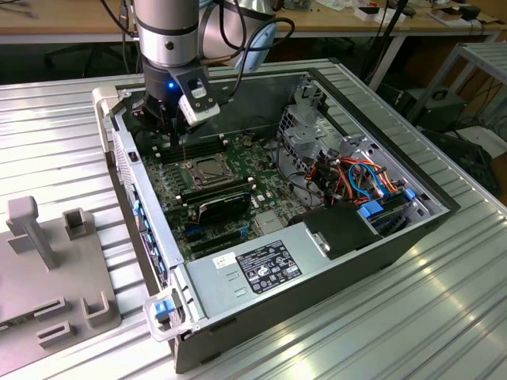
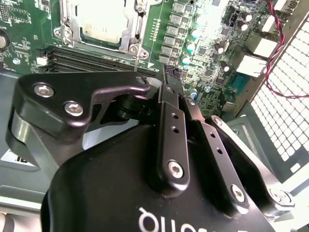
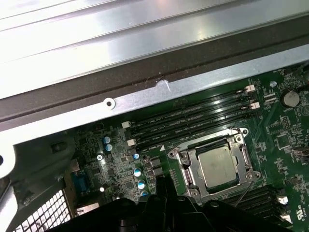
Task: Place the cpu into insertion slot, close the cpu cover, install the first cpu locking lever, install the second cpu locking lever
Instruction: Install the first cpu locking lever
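The open computer case (image 1: 317, 305) lies on the ribbed metal surface (image 1: 444, 317), with the motherboard (image 1: 170, 186) facing up. The cpu (image 1: 207, 168) (image 2: 104, 24) (image 3: 219, 166) sits flat in the insertion slot (image 1: 219, 177), its pale metal top showing through the window of the cpu cover (image 3: 190, 166), which lies down over it. The black hand (image 1: 176, 131) (image 2: 166, 77) (image 3: 161, 186) hangs above the board just beside the slot, on the side towards the long memory slots (image 3: 193, 118), and its fingers (image 2: 170, 104) are together. 1 thin locking lever (image 1: 184, 150) (image 2: 137, 55) stands up from the socket's edge close to the fingertips; whether they touch it I cannot tell. A grey fixture (image 1: 47, 269) rests on the surface at the exterior view's left.
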You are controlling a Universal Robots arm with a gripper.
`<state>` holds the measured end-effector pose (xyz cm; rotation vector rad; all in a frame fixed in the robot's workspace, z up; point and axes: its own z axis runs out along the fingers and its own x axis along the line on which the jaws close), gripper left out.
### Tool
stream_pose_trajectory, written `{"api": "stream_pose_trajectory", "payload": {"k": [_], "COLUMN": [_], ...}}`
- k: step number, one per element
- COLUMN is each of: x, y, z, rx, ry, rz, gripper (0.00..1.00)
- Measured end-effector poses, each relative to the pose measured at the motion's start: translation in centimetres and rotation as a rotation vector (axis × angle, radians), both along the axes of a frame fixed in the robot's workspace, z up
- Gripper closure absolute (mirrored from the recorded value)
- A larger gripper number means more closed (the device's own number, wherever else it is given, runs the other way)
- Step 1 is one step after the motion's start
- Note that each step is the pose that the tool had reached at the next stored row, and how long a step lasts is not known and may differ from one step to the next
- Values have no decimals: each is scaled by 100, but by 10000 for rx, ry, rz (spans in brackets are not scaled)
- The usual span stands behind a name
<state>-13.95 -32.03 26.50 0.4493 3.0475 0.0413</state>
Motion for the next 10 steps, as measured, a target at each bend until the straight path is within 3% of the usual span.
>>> {"api": "stream_pose_trajectory", "payload": {"k": [4,10], "x": [-1,32], "y": [12,70], "z": [-15,-30], "rx": [1,0], "ry": [0,0], "rz": [69,366], "gripper": [89,89]}}
